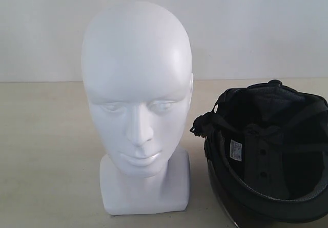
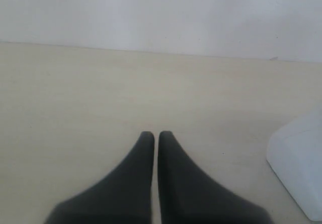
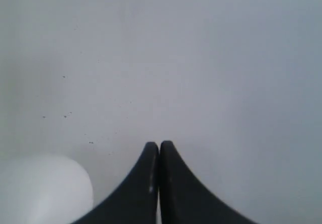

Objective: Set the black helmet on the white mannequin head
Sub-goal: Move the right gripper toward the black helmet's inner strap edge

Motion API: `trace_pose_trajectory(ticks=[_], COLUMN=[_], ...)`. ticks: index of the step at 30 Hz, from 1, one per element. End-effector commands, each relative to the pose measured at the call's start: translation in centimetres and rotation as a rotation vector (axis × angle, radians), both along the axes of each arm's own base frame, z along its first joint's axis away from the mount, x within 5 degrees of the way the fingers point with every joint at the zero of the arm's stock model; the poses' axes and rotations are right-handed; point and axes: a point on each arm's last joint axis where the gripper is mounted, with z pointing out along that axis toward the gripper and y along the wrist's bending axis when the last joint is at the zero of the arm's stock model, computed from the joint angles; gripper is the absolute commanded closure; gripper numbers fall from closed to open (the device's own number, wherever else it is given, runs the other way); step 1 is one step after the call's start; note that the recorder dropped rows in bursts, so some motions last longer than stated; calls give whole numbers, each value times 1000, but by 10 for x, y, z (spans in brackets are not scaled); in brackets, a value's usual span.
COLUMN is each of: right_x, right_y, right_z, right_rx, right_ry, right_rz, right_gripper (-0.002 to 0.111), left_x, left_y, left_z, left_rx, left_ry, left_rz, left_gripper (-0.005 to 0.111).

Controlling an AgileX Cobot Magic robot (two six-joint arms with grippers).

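Note:
The white mannequin head [image 1: 136, 105] stands upright on the pale table, facing the exterior camera, left of centre. To its right the black helmet [image 1: 269, 151] lies upside down with its dark padded lining and strap showing, cut off by the frame's right and bottom edges. Neither gripper shows in the exterior view. My left gripper [image 2: 156, 135] is shut and empty over bare table, with a corner of the mannequin head's base [image 2: 299, 168] off to one side. Facing the white wall, my right gripper [image 3: 159, 144] is shut and empty, with the mannequin head's crown [image 3: 48, 189] low at the edge.
A plain white wall [image 1: 256, 28] stands behind the table [image 1: 46, 151]. A small white label [image 1: 236, 150] sits inside the helmet's rim.

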Motion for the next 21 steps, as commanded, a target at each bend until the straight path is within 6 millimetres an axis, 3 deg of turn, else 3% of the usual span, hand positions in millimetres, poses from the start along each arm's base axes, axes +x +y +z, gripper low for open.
trace_pose_trajectory(ticks=[1,4,9,14,21], right_x=[11,29,66,88,108], right_y=[-4,-1,15,33,39], right_z=[58,86,98,102,102], right_rx=[-146,-223,-259,-177,-185], right_ry=[258,502,816,855,813], right_rz=[-97,-120,-74,32,37], right_gripper=[109,109,109,109,109], left_x=[0,0,0,0,0], left_y=[0,0,0,0,0], left_z=[-1,-1,-1,-1,-1], left_rx=[-8,-8,-8,-8,-8], left_ry=[-1,-1,-1,-1,-1], left_rz=[1,1,1,1,1], left_gripper=[102,102,102,102,102])
